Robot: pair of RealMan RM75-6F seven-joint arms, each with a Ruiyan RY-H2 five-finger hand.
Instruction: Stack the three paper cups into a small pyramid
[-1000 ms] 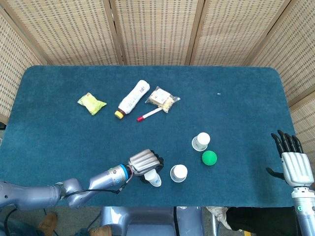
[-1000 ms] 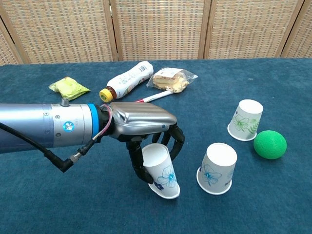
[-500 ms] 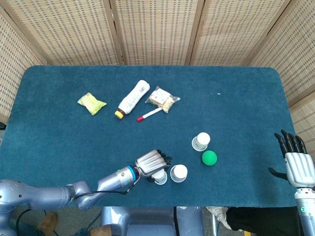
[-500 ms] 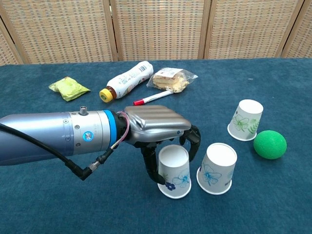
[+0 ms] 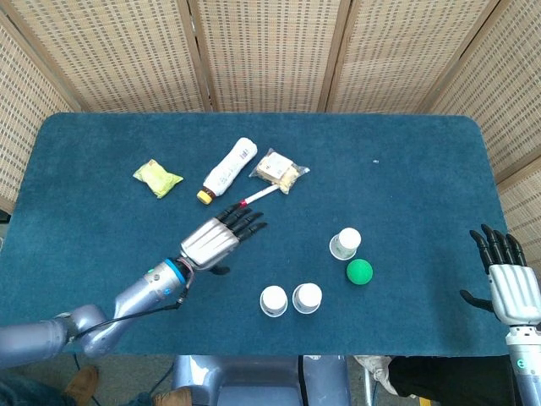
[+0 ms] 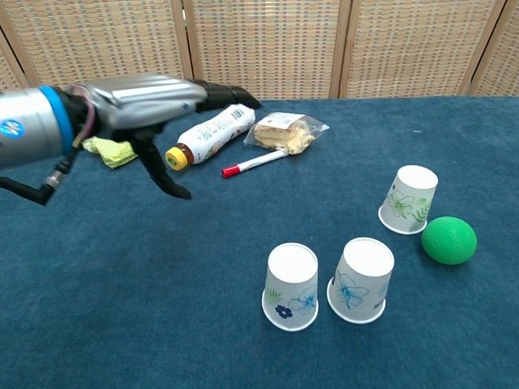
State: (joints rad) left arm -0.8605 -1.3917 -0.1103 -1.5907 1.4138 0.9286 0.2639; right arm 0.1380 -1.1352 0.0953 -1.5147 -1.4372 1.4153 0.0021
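Observation:
Three white paper cups with flower prints stand upside down on the blue table. Two stand side by side near the front edge: one cup [image 5: 273,300] [image 6: 291,286] and its neighbour [image 5: 307,297] [image 6: 361,279], close together. The third cup [image 5: 344,243] [image 6: 408,199] stands further back right. My left hand [image 5: 221,236] [image 6: 154,101] hovers open, fingers stretched, up and to the left of the pair, holding nothing. At the table's right edge my right hand [image 5: 503,271] stays open and empty.
A green ball [image 5: 359,271] [image 6: 448,240] lies beside the third cup. Further back lie a white bottle with a yellow cap [image 5: 227,169] [image 6: 210,133], a red-capped marker [image 5: 255,197] [image 6: 253,163], a wrapped snack [image 5: 279,170] [image 6: 282,131] and a yellow-green packet [image 5: 157,178] [image 6: 113,150].
My left hand set the cup upright beside its neighbour, let go, and pulled up and away to the left with its fingers spread. The right hand barely moved.

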